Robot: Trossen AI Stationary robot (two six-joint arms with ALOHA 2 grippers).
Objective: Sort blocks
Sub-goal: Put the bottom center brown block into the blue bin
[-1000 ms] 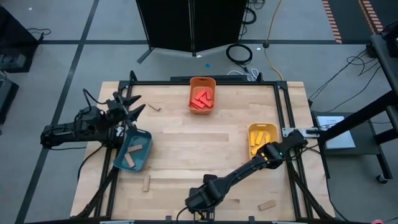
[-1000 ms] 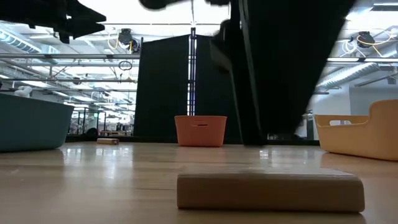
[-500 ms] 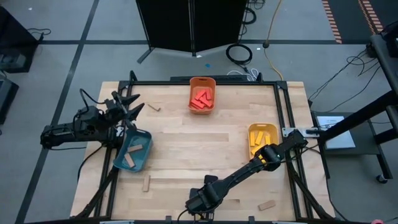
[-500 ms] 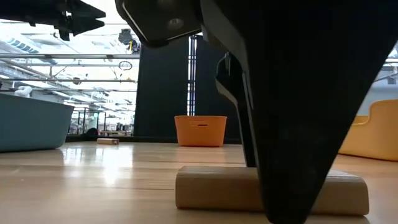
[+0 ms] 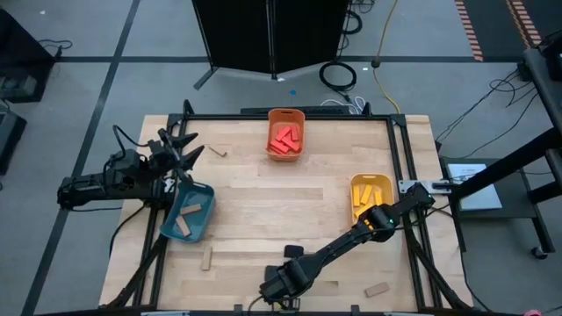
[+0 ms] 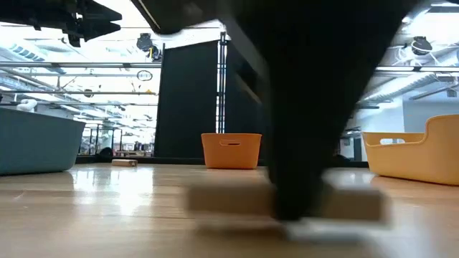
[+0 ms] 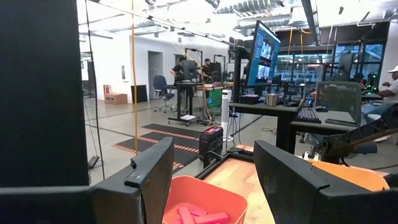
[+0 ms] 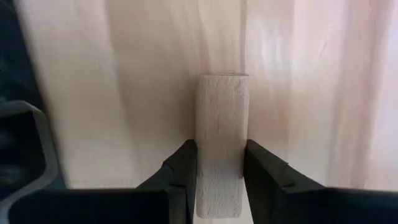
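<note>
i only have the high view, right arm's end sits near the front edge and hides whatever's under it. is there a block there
Observer: Yes. The right wrist view shows a tan block lifted just off the table, set between the right gripper fingers, which press its long sides.
Operator: off the table yet
Observer: Yes, just off it; the low view shows a gap there.
Operator: left arm busy
Observer: No. The left gripper is open and holds nothing, facing the orange bin with its red blocks.
</note>
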